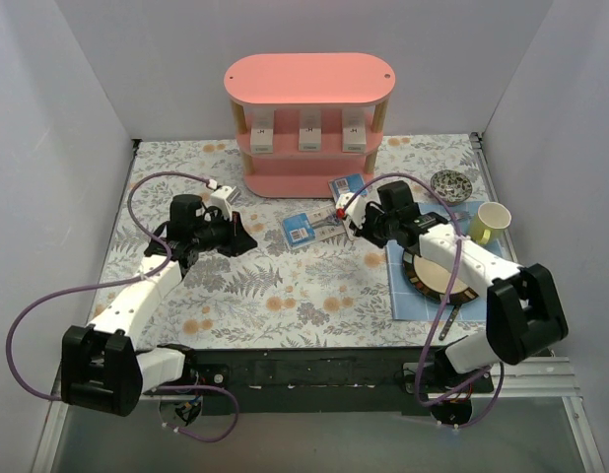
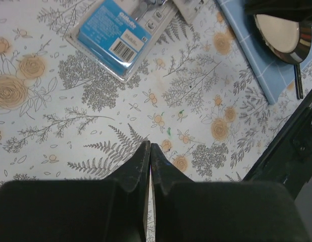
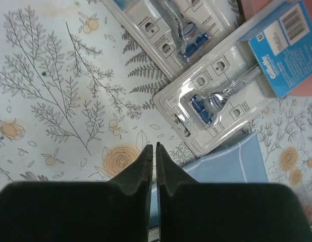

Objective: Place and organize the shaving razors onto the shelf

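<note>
Left gripper [image 2: 150,150]: jaws pressed together, nothing between them, over the floral tablecloth [image 2: 55,116]. Right gripper [image 3: 153,151]: jaws together too, empty, tips above the cloth just left of the blue mat [image 3: 221,169].

I see three white razor boxes [image 1: 310,131] standing upright side by side on the middle tier of the pink shelf [image 1: 309,77]; the top tier is bare.

Two razor packs lie on the cloth in front of the shelf. The nearer blister pack [image 1: 303,229] sits between the two grippers, blue card end toward my left arm. The far blister pack [image 1: 346,187] lies with its blue card end over the edge of the shelf base, close ahead of the right gripper. The packs are near each other.

Right side: frying pan [image 1: 438,276] on the blue mat, yellow cup [image 1: 492,222] at the mat's far corner, small bowl [image 1: 449,182] beyond it.
</note>
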